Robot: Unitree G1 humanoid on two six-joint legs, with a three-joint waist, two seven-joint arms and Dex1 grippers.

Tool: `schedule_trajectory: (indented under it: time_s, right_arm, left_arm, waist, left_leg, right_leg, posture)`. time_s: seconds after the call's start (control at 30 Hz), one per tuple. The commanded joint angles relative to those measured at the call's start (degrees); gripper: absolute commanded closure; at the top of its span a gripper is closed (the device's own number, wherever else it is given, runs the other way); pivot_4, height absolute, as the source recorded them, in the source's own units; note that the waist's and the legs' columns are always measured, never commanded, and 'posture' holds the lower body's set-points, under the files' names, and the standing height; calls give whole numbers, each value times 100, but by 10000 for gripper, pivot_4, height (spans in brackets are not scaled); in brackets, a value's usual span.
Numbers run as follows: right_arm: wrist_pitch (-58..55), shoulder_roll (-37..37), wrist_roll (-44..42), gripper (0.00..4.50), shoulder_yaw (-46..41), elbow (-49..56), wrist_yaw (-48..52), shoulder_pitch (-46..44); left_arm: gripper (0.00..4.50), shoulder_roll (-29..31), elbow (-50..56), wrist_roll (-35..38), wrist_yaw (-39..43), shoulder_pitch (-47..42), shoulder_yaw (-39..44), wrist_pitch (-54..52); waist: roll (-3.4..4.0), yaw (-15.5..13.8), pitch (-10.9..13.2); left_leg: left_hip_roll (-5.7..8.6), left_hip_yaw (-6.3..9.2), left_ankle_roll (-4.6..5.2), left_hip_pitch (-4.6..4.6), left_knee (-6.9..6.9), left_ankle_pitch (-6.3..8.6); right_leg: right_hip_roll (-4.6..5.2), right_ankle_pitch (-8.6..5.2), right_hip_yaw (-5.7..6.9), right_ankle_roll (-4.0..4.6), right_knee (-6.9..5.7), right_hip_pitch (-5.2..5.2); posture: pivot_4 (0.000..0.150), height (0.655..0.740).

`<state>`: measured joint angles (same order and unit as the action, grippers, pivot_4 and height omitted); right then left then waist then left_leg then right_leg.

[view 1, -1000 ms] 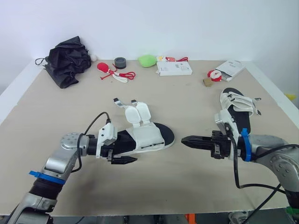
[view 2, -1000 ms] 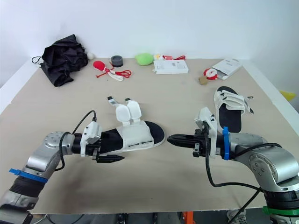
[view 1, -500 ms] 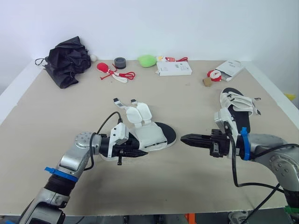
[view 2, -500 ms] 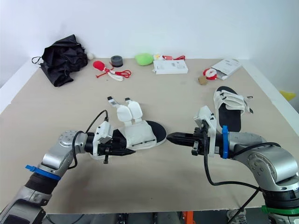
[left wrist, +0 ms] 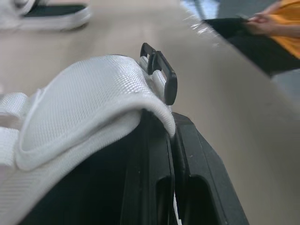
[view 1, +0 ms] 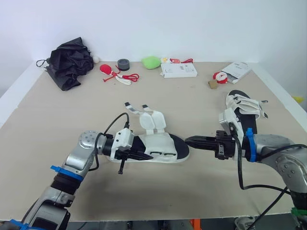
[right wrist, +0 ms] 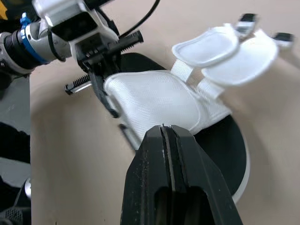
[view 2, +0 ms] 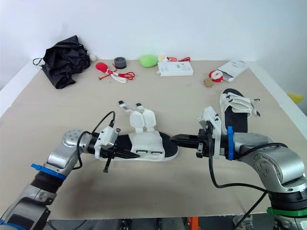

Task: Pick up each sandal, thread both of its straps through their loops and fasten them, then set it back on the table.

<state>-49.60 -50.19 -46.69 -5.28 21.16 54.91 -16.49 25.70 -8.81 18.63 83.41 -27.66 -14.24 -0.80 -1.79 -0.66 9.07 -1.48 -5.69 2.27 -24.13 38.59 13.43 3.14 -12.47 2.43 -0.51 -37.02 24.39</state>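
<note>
Silver arms [view 1: 81,153] carry blue bands [view 1: 250,144], black cables [view 1: 241,177] and black fingers [view 1: 199,142].

White straps with fine woven grid on near sandal [view 1: 160,143]; black footbed, white sole edge, black loops [left wrist: 164,70] at strap ends. Same white straps and black footbed on right sandal [view 1: 243,111]. Plain tan table [view 1: 57,120]. Black cloth heap [view 1: 71,62] far left. Next to it, red ball [view 1: 106,68] with red and white cords [view 1: 125,77]. Dark grey tape roll [view 1: 123,64]. Bright green lump [view 1: 151,62]. White box [view 1: 178,70]. White packet [view 1: 235,71] with red on it, far right. Small brown block [view 1: 212,84]. Black fingers on left gripper [view 1: 147,156] and right gripper [view 1: 188,140].
</note>
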Motion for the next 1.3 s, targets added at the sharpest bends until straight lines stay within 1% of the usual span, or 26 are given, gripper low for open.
schedule_trajectory:
  time_s: [0.03,0.13,0.23,0.43,0.53,0.6,0.7,0.87,1.0,1.17,1.3]
  right_arm:
    - [119,-109,210,45000,146,-118,208,-132]
    - [267,-222,615,45000,508,-273,378,-159]
    - [524,-200,1165,45000,1010,-709,532,-429]
    - [558,135,1449,45000,1528,-1185,900,-1059]
    - [594,238,1608,45000,1782,-1276,1074,-1200]
    - [608,291,1694,45000,1889,-1333,1155,-1257]
    - [633,387,1812,45000,2002,-1441,1261,-1341]
    - [682,461,1949,45000,2080,-1617,1439,-1478]
    - [755,522,2145,45000,2169,-1894,1580,-1593]
    - [890,498,2598,45000,2559,-2215,1756,-1606]
    - [985,482,2784,45000,2710,-2444,1933,-1629]
  left_arm:
    - [44619,-70,-143,-3,129,-152,-30,287]
    - [44619,-110,-241,-16,175,-191,-50,376]
    - [44619,-153,-313,-45,222,-213,-88,491]
    - [44619,-240,-323,-100,215,-193,-157,558]
    - [44619,-282,-343,-180,98,-179,-166,571]
    - [44619,-310,-332,-205,4,-163,-152,506]
    - [44619,-359,-375,-325,-235,-147,-154,443]
    - [44619,-427,-275,-318,-444,-90,-154,223]
    - [44619,-391,-149,-298,-399,12,-198,216]
    - [44619,-370,-43,-250,-359,89,-211,181]
    - [44619,-348,-36,-270,-365,95,-212,197]
  waist:
    - [0,1,0]
    - [0,1,0]
    - [1,4,0]
    - [1,5,1]
    - [2,3,1]
    - [2,-1,1]
    - [2,2,1]
    - [3,-1,0]
    - [3,0,-1]
    - [7,2,-5]
    - [11,2,-12]
  left_leg:
    - [0,0,0,0,0,0]
    - [0,1,0,0,0,0]
    - [-1,0,0,1,3,0]
    - [-1,-1,2,-2,6,-1]
    - [-1,2,2,-4,5,-1]
    - [0,4,3,-6,5,0]
    - [0,1,3,-7,7,0]
    - [-1,2,6,-6,12,-6]
    - [-1,-2,7,-6,17,-7]
    - [-1,-1,7,-6,17,-7]
    - [-1,0,7,-4,17,-7]
  right_leg:
    - [-1,0,0,0,0,0]
    - [-4,-2,0,-3,-1,1]
    - [-4,-1,0,-6,-1,1]
    - [-6,2,-2,-9,-1,3]
    - [-8,7,-2,7,-1,3]
    - [-7,18,-1,25,-1,4]
    - [-6,20,-2,21,-1,4]
    - [-6,27,2,18,-2,3]
    - [-3,31,0,16,-1,2]
    - [-2,32,1,19,-1,2]
    - [-4,31,1,21,-1,0]
  posture:
    - [1500,7400]
    - [1500,7400]
    - [1500,7400]
    - [1500,7400]
    - [1500,7400]
    - [1500,7400]
    - [1500,7400]
    - [1500,7400]
    - [1500,7400]
    - [1500,7400]
    - [1500,7400]
